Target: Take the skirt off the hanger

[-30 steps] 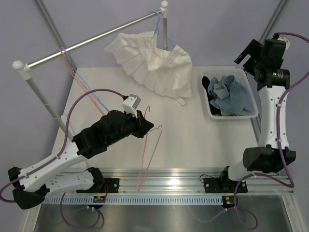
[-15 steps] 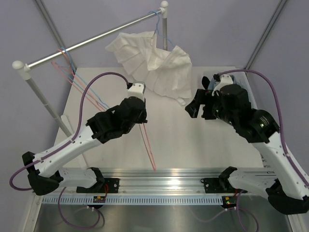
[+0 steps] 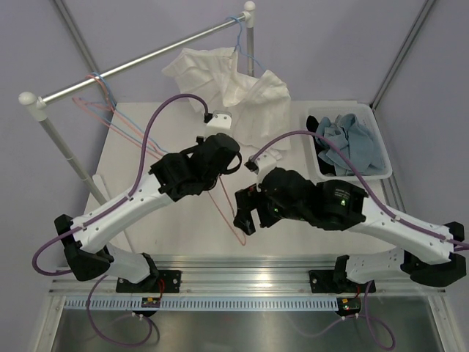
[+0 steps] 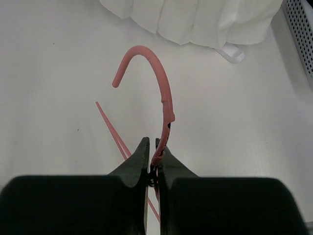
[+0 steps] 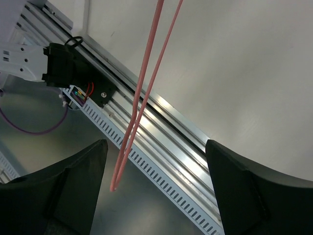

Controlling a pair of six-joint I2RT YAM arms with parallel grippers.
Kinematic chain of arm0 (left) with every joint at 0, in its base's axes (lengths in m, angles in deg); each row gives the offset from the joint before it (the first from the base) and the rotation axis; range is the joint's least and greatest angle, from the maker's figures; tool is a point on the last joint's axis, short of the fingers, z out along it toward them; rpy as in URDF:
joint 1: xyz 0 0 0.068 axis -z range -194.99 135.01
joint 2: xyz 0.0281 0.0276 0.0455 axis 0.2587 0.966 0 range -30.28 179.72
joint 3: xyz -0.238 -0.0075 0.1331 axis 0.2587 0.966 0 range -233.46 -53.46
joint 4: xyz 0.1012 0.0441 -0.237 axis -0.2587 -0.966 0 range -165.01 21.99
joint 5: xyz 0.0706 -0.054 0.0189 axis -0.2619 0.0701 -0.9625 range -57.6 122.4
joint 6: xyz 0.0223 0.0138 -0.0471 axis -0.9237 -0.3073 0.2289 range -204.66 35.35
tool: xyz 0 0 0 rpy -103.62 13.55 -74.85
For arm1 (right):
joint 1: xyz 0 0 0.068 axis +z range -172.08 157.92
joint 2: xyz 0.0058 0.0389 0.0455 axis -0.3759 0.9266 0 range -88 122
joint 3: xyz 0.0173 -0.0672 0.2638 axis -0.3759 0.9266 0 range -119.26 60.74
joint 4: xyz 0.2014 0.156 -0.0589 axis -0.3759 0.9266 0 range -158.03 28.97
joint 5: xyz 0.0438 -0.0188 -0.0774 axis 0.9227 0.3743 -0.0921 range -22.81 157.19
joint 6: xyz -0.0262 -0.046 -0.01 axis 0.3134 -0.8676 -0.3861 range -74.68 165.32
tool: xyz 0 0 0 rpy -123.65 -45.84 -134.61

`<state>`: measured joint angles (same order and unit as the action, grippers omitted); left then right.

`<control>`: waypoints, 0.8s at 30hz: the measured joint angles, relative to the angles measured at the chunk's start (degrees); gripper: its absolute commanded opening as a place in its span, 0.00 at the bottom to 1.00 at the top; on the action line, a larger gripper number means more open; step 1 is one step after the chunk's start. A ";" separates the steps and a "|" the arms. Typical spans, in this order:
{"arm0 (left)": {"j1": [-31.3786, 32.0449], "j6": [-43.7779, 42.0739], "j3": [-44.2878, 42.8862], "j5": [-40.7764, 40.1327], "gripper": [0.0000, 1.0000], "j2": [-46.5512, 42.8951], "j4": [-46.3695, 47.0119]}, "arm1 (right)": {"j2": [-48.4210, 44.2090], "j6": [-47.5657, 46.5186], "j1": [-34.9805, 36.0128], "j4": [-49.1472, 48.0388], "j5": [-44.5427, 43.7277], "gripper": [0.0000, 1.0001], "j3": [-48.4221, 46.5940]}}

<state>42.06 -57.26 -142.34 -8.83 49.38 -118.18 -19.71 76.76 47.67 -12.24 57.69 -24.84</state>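
The pink wire hanger is bare and hangs from my left gripper, which is shut on its neck just below the hook. In the top view the hanger slants down from under the left wrist over the middle of the table. My right gripper is open. The hanger's lower end hangs between its two fingers, closer to the left finger, and touches neither. Black fabric that looks like the skirt lies in the white bin, partly under blue denim.
A white skirt hangs on a light-blue hanger from the metal rail at the back. More pink and blue hangers hang at the rail's left end. An aluminium mounting rail runs along the near edge.
My right arm has swung from above the bin to the table's middle, its open jaws now around the hanger's lower end. My left arm has carried the hanger farther back.
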 measured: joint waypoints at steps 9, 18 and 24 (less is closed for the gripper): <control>0.00 -0.42 -3.91 -1.01 0.00 0.02 -2.97 | 1.97 2.73 5.86 -2.16 -3.45 0.66 2.47; 0.00 -0.42 -5.11 -1.01 0.00 0.15 -4.37 | 3.76 4.57 10.43 -3.41 -6.93 0.00 4.61; -0.31 -0.72 -5.53 -1.33 0.89 0.22 -6.36 | 5.40 6.97 11.72 -2.38 -11.96 0.00 4.59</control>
<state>41.76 -57.98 -147.87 -10.17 49.60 -124.54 -14.31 83.73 59.39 -14.62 45.74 -20.25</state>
